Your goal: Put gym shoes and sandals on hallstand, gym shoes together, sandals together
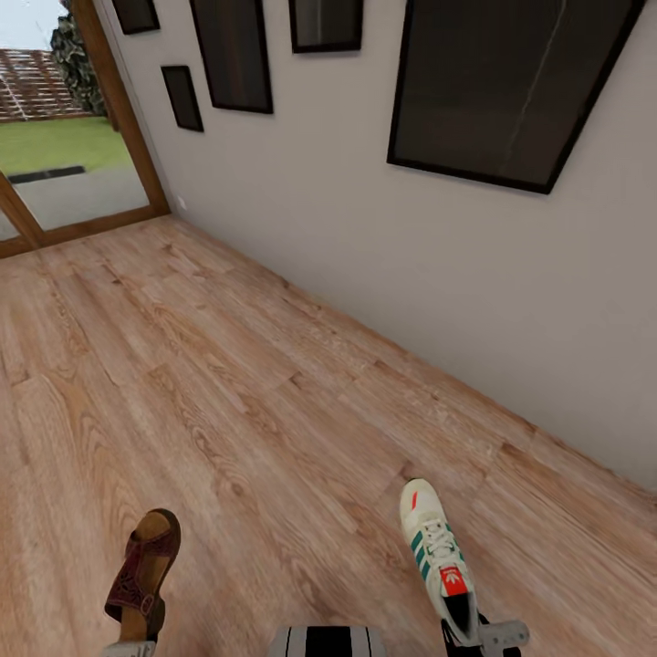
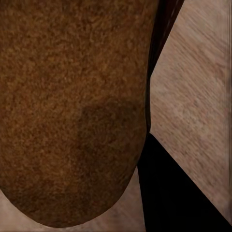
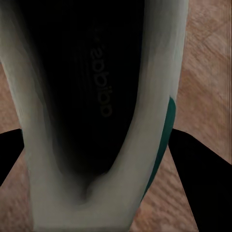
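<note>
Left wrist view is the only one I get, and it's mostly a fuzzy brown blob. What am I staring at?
Observer: A sandal up close. The head view shows its dark brown embossed strap, with the sandal raised at the robot's left side.
Operator: Is it carrying anything else?
Observer: Yes, a cream gym shoe with green stripes at its right side, toe pointing away.
Operator: What's ahead of it?
Observer: Bare wood-plank floor running along a grey wall hung with dark picture frames.

Left gripper [image 1: 137, 639] clamped on a sandal [image 1: 143, 575], right gripper [image 1: 479, 636] on a gym shoe [image 1: 438, 557].
</note>
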Tool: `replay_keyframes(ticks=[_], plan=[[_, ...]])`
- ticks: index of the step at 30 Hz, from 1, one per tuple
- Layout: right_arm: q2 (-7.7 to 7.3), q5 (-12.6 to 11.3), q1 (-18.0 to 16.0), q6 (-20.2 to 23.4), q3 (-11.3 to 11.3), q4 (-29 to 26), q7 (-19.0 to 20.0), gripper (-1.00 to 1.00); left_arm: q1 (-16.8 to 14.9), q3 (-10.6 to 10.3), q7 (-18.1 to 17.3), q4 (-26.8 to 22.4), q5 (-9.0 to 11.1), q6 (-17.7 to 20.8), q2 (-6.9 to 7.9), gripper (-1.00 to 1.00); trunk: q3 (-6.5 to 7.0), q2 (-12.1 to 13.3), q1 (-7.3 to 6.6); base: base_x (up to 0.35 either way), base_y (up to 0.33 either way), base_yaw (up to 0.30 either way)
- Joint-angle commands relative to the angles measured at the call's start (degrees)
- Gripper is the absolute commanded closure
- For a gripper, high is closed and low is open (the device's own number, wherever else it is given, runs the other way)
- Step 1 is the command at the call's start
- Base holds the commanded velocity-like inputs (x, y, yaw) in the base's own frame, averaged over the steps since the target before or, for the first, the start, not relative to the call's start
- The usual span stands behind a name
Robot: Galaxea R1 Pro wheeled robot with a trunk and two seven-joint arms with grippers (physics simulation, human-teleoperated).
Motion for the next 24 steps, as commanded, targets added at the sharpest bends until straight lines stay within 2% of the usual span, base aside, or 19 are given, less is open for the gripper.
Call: replay_keyframes(ticks=[1, 12, 19, 24], plan=[[-0.03, 0.1, 0.0, -0.1, 0.3, 0.0, -0.3, 1.0, 0.0, 0.4, -0.5, 0.1, -0.3, -0.2, -0.04, 1.0, 0.28, 0.0, -0.03, 0.0, 0.0, -0.154], [0.16, 0.1, 0.0, -0.1, 0.4, 1.0, -0.3, 1.0, 0.0, 0.4, -0.5, 0.2, -0.3, -0.3, -0.13, 1.0, 3.66, 0.2, -0.32, 0.0, 0.0, -0.153], [0.25, 0.1, 0.0, -0.1, 0.4, 1.5, -0.3, 1.0, 0.0, 0.4, -0.5, 0.2, -0.4, -0.3, -0.41, 1.0, 5.35, 0.2, -0.5, 0.0, 0.0, -0.042], [0.27, 0.1, 0.0, -0.1, 0.4, 1.5, -0.3, 1.0, 0.0, 0.4, -0.5, 0.2, -0.3, -0.3, -0.48, 1.0, 6.26, 2.2, -1.6, 0.0, 0.0, -0.005]])
